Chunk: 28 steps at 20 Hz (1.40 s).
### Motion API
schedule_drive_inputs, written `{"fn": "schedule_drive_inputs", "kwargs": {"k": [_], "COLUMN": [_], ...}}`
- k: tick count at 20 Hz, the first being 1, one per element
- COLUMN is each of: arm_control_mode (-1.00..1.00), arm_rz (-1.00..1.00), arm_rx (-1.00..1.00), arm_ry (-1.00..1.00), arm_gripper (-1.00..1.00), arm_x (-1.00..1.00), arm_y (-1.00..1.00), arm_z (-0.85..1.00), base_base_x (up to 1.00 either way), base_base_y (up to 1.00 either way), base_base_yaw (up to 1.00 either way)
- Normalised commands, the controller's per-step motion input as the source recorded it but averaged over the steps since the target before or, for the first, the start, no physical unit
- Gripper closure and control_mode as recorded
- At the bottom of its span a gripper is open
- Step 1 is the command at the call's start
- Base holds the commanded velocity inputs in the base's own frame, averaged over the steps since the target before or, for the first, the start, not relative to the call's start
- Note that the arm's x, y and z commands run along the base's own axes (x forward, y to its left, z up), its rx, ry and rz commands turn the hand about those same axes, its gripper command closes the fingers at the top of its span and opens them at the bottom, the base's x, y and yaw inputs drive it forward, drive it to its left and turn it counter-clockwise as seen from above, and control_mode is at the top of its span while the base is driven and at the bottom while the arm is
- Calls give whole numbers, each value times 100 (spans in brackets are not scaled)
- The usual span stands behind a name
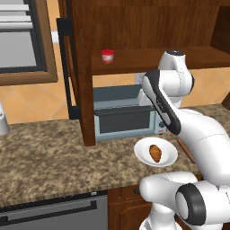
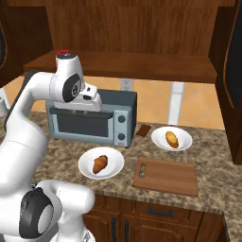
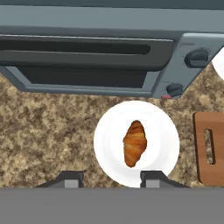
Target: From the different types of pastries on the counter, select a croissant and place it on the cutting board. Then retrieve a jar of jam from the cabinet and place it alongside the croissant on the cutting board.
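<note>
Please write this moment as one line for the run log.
phase: approach | gripper: open, above plate | croissant: on plate | cutting board: bare | jar of jam: on cabinet shelf

The white jointed arm (image 1: 179, 121) with dark joints rises from its base at 5 o'clock in the left base view, folds at a raised elbow and bends forward, wrist pointing down. The two-finger gripper (image 3: 113, 178) has jaws parted, tips well apart, nothing between them.
</note>
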Motion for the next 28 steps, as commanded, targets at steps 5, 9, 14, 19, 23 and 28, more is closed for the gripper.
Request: {"fn": "schedule_drive_inputs", "kwargs": {"k": [5,9,14,19,23,28], "arm_control_mode": [-100,-100,-100,-100,-100,-100], "arm_rz": [0,0,0,0,0,0], "arm_rx": [0,0,0,0,0,0], "arm_ry": [0,0,0,0,0,0], "arm_gripper": [-100,-100,-100,-100,-100,-100], "arm_x": [-1,-2,0,0,0,0], "arm_y": [-2,-15,-23,-26,-22,-21], "arm_z": [-9,-23,-32,-34,-34,-35], "base_base_x": [0,0,0,0,0,0], "base_base_y": [0,0,0,0,0,0], "base_base_yaw": [0,0,0,0,0,0]}}
